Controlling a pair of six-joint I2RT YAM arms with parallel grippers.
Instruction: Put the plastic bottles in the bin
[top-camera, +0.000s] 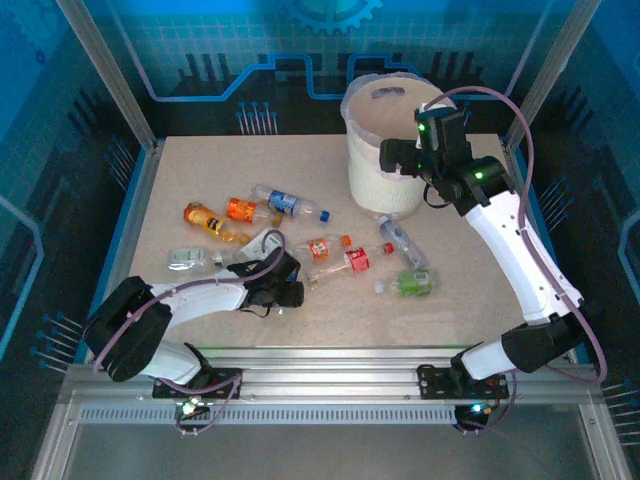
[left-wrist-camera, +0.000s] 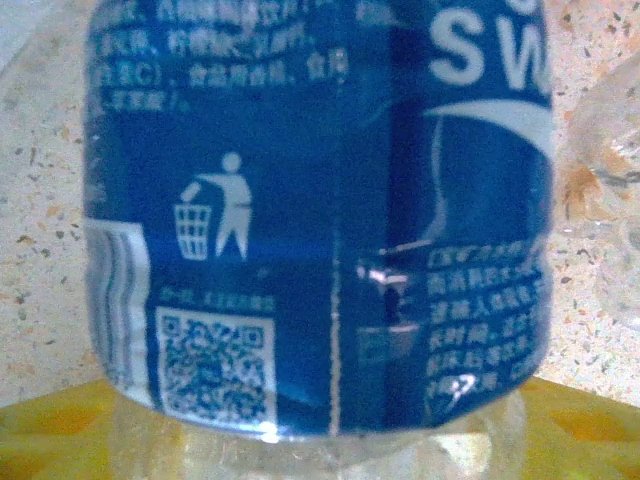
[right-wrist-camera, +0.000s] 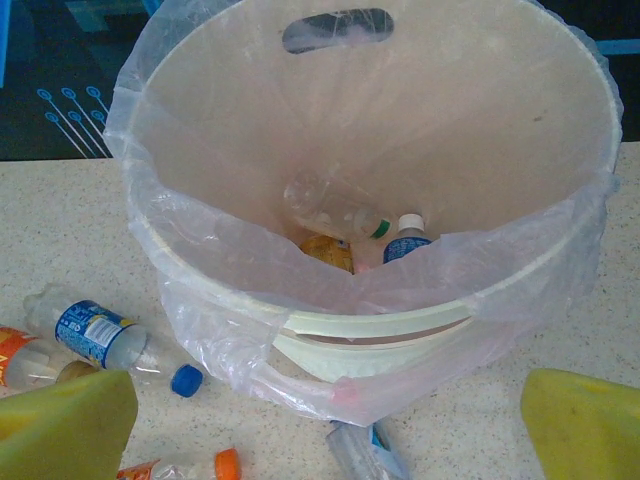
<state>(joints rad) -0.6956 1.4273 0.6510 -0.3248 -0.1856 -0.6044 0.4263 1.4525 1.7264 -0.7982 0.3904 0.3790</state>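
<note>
The left gripper (top-camera: 275, 280) lies low on the table (top-camera: 470, 300), its yellow fingers (left-wrist-camera: 50, 425) on either side of a blue-labelled bottle (left-wrist-camera: 330, 220); whether it is clamped tight I cannot tell. Other bottles (top-camera: 325, 247) lie scattered across the middle of the table, short of the bin (top-camera: 385, 190). A few bottles (right-wrist-camera: 335, 212) rest inside it. The right gripper (top-camera: 397, 157) hangs by the bin's rim, fingers wide apart, holding nothing.
</note>
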